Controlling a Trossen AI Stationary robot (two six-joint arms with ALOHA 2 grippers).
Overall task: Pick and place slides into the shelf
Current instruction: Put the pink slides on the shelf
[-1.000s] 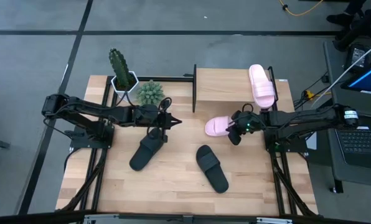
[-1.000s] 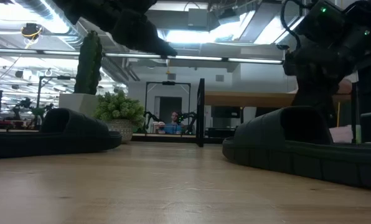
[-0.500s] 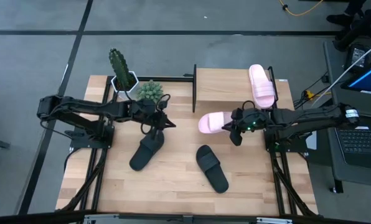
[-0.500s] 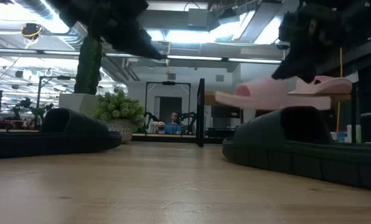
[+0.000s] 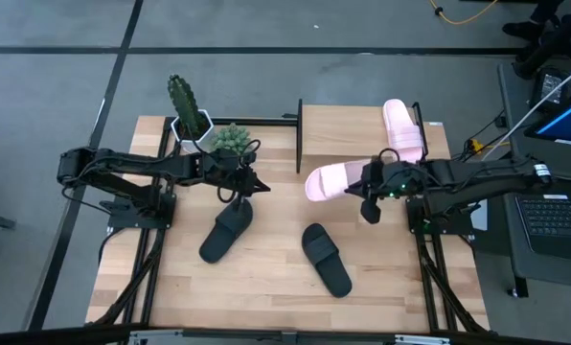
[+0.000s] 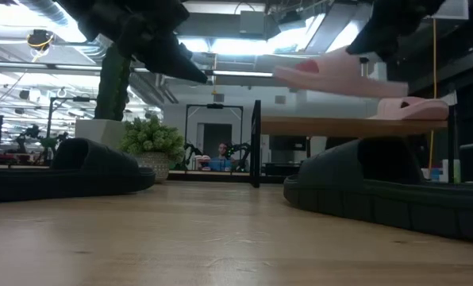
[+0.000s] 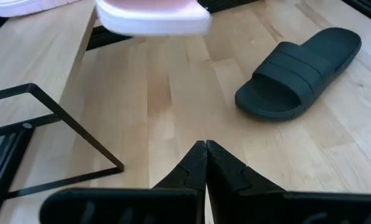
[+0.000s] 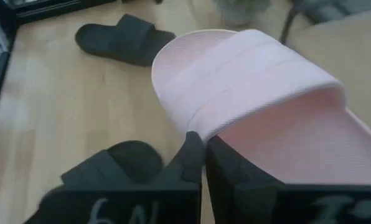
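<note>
Carrying second pale pink wide-strap slide [image 5: 331, 180] toward small wooden-board, black-framed shelf [image 5: 341, 137].
Right gripper [image 5: 369, 191] clamps its edge, airborne at shelf front; next: lift over board beside shelved pink slide [image 5: 401, 131]. Left gripper [image 5: 253, 183] pinched shut, empty, waiting above black slide [image 5: 225, 231].

Two pale pink slides [image 5: 335, 179], two seemingly matte black slides [image 5: 326, 259], light wooden shelf [image 5: 338, 129].

Two dark jointed arms, black cables along them, right wrist lit green.
</note>
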